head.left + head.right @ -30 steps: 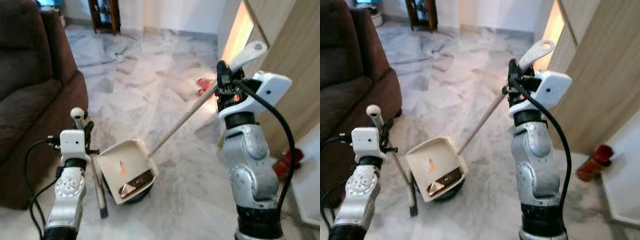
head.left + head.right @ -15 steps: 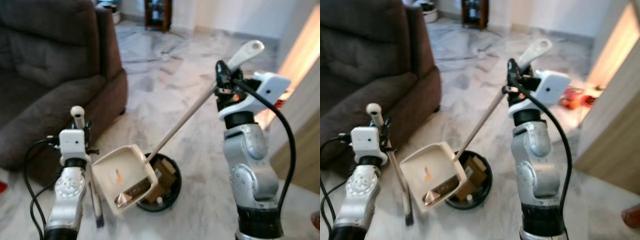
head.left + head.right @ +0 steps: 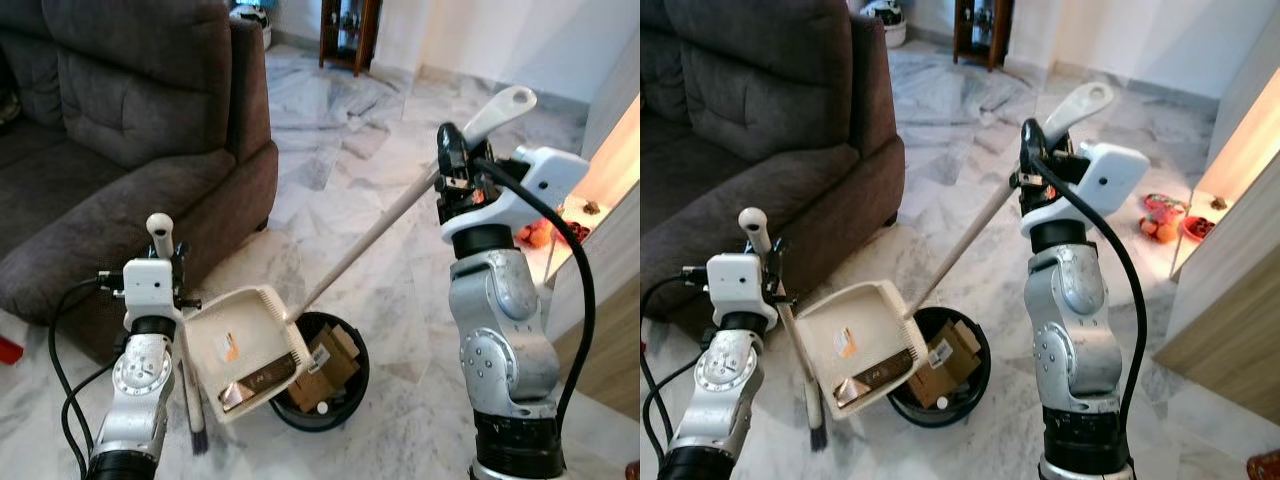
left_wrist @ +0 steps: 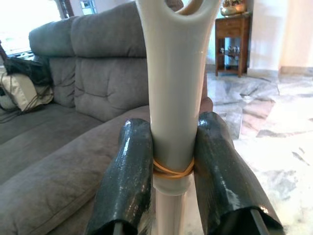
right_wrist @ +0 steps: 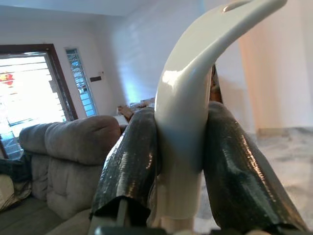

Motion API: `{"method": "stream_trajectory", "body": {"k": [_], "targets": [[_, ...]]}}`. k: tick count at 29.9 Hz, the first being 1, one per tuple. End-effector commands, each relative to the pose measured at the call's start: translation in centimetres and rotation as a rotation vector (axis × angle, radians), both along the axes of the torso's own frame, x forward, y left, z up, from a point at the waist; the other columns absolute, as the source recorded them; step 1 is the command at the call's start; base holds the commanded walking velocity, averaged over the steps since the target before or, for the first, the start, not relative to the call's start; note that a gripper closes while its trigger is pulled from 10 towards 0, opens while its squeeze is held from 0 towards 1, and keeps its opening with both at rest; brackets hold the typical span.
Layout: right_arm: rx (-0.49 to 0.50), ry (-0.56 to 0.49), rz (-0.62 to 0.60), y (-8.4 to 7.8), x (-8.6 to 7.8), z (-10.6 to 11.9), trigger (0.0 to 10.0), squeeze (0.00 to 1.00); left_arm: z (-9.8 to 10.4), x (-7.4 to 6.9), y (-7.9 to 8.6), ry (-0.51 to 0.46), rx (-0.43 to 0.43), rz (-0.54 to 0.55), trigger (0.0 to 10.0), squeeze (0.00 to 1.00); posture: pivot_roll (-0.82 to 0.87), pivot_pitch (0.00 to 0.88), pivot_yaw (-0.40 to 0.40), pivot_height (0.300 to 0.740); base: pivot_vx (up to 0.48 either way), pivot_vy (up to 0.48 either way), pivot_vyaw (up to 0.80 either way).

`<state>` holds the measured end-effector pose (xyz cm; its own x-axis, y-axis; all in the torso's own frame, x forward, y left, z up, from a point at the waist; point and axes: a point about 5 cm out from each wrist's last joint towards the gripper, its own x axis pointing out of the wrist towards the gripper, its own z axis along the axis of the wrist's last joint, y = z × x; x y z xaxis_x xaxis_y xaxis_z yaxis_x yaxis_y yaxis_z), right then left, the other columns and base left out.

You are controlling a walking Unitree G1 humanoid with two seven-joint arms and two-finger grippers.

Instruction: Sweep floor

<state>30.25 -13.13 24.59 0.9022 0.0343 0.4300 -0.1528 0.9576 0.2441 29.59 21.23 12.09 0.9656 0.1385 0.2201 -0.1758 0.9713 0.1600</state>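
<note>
My left gripper (image 3: 170,265) is shut on the pale handle of a short broom (image 4: 172,98), which stands nearly upright with its dark bristles (image 3: 196,436) down by the marble floor. My right gripper (image 3: 448,172) is shut high on the long handle (image 5: 183,122) of a cream dustpan (image 3: 238,338). The pan hangs tilted over the left rim of a round black bin (image 3: 345,395) that holds cardboard scraps. An orange scrap and a shiny wrapper (image 3: 257,383) lie in the pan.
A dark sofa (image 3: 130,150) fills the left side, close to my left arm. A wooden cabinet (image 3: 350,35) stands at the far end of the room. A wood-panelled wall (image 3: 612,330) runs along the right, with small red and orange things (image 3: 537,232) on the floor beside it.
The whole view has swung left, bringing more sofa into view. The bin, mostly hidden under the dustpan before, now shows at the pan's right. Both grippers keep their holds.
</note>
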Motion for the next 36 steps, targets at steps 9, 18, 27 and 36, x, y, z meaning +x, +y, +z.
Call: {"method": "stream_trajectory", "body": {"k": [9, 18, 27, 36], "targets": [[-0.013, -0.183, -0.034, 0.8, -1.3, 2.7, 10.0, 0.00, 1.1, 0.2, 0.0, -0.051, 0.023, -0.006, 10.0, 0.01, 0.01, 0.062, -0.016, 0.740, 0.000, 0.000, 0.00], [-0.144, -0.289, 0.001, 3.2, -2.5, 3.1, 10.0, 0.00, 1.1, 0.2, 0.0, -0.053, 0.027, -0.012, 10.0, 0.01, 0.01, 0.062, -0.014, 0.740, 0.000, 0.000, 0.00], [-0.218, -0.342, 0.087, 5.6, -3.7, 2.6, 10.0, 0.00, 1.2, 0.2, -0.1, -0.055, 0.031, -0.018, 10.0, 0.01, 0.01, 0.064, -0.013, 0.740, 0.000, 0.000, 0.00], [-0.296, -0.433, 0.185, 8.5, -5.7, 2.5, 10.0, 0.00, 1.3, 0.3, -0.4, -0.061, 0.048, -0.036, 10.0, 0.02, 0.01, 0.063, -0.010, 0.740, 0.000, 0.000, 0.00]]}}
